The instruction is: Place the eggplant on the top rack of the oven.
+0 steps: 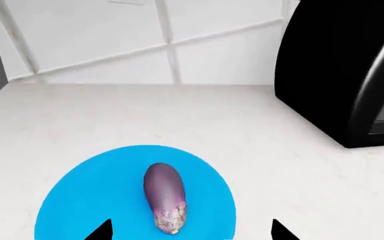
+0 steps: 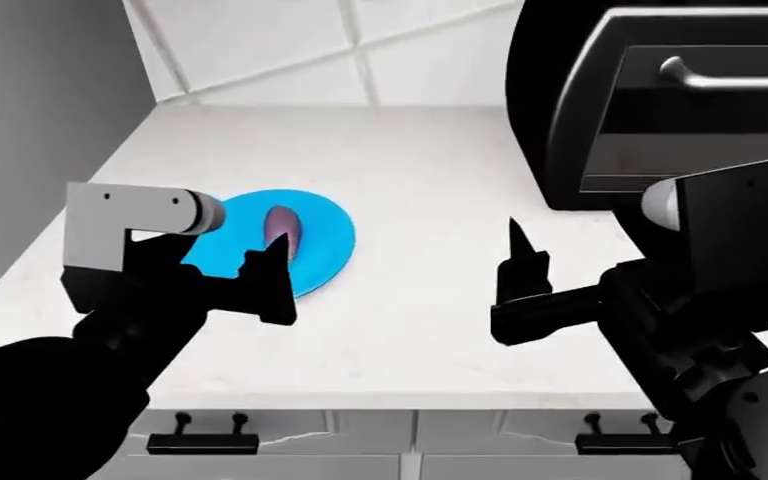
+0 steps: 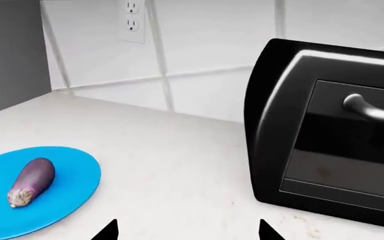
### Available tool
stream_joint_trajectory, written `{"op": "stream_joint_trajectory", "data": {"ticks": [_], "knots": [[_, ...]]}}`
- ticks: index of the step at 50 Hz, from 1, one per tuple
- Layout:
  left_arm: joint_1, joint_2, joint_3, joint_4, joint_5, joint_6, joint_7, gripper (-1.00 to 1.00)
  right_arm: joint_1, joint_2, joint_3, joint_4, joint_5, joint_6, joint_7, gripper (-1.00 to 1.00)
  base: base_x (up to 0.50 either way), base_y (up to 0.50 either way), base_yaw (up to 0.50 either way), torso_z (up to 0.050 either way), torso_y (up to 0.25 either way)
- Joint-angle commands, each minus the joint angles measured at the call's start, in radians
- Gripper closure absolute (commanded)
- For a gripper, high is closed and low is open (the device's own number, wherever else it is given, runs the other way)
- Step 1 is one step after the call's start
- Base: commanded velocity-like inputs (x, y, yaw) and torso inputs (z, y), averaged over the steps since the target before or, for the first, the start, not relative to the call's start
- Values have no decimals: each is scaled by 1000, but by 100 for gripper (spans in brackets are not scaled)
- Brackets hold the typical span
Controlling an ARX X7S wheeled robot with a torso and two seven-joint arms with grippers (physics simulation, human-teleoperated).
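The eggplant is a small glossy purple oblong lying on a blue plate on the white counter. It also shows in the head view and the right wrist view. My left gripper is open and empty, hovering just over the plate's near side, its fingertips either side of the eggplant's stem end; in the head view it partly covers the plate. My right gripper is open and empty over bare counter, right of the plate. The oven's top rack is out of view.
The small black countertop oven with a bar handle stands at the counter's back right, also in the left wrist view and the right wrist view. A tiled wall with an outlet is behind. A grey wall bounds the left. Drawers sit below the front edge.
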Motion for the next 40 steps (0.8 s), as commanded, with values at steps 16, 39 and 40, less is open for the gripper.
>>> {"op": "stream_joint_trajectory", "data": {"ticks": [16, 39, 40], "knots": [[-76, 42, 38, -154, -217, -65, -306, -100, -169, -16, 101, -66, -94, -25, -146, -100, 62, 0, 0, 0, 1], [-233, 13, 274, -387, 44, 133, -210, -100, -187, -23, 135, -89, -184, -33, -271, -100, 0, 0, 0, 0, 0], [-235, 10, 294, -399, 70, 151, -192, -100, -197, -22, 141, -90, -202, -31, -287, -100, 0, 0, 0, 0, 0]]}}
